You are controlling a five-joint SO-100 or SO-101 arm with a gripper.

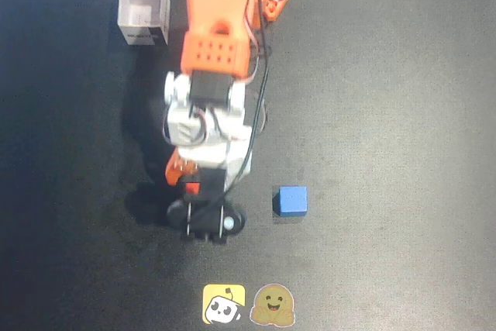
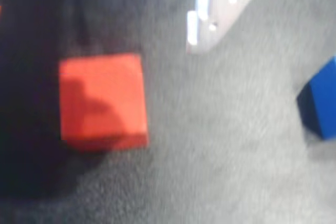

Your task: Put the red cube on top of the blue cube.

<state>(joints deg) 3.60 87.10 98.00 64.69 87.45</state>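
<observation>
The red cube (image 2: 102, 100) lies on the dark mat, large in the wrist view at centre-left. In the overhead view only a small red patch of it (image 1: 191, 187) shows under the wrist. My gripper (image 1: 194, 191) hangs over it, jaws apart, not closed on the cube. One white finger (image 2: 206, 9) shows at the top of the wrist view, clear of the cube. The blue cube (image 1: 292, 201) stands on the mat to the right of the gripper. It also shows at the wrist view's right edge (image 2: 321, 103).
An open white box (image 1: 144, 12) stands at the back left. Two stickers (image 1: 249, 305) lie at the mat's front edge. The orange arm (image 1: 217, 29) reaches down from the top. A black round part (image 1: 203, 218) sits just below the gripper.
</observation>
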